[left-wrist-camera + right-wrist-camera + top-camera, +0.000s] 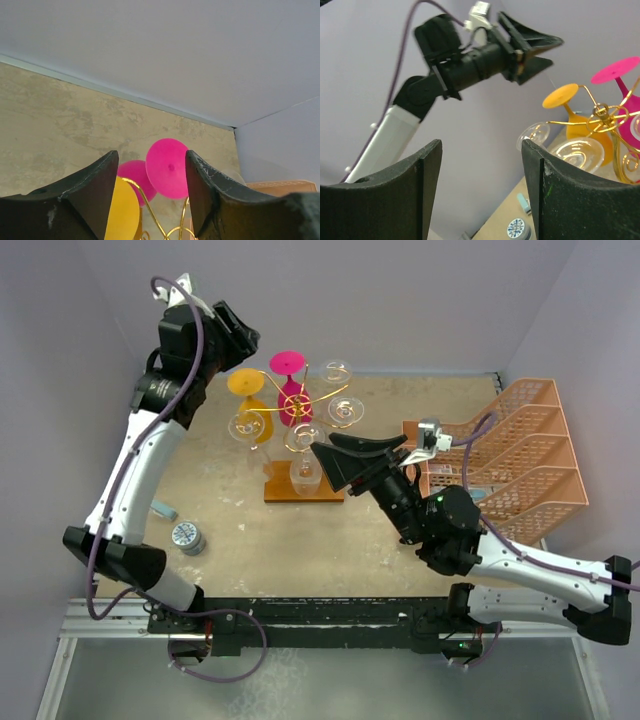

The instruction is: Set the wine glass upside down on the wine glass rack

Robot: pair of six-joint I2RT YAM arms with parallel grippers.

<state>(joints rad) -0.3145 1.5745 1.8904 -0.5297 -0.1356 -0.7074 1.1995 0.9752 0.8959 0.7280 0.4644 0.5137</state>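
The gold wire wine glass rack (300,405) stands on its brown wooden base (280,485) at mid table. Several glasses hang upside down from it: a yellow one (247,383), a pink one (290,364) and clear ones (306,437). My left gripper (238,332) is open and empty, raised above the rack's left side; its view shows the pink foot (168,167) and the yellow foot (122,210) between its fingers. My right gripper (330,458) is open and empty, just right of the rack by a clear glass (577,154).
A salmon-pink tiered tray organizer (515,455) stands at the right. A small round tin (188,537) and a light blue piece (164,510) lie at the left front. Grey walls enclose the table on three sides.
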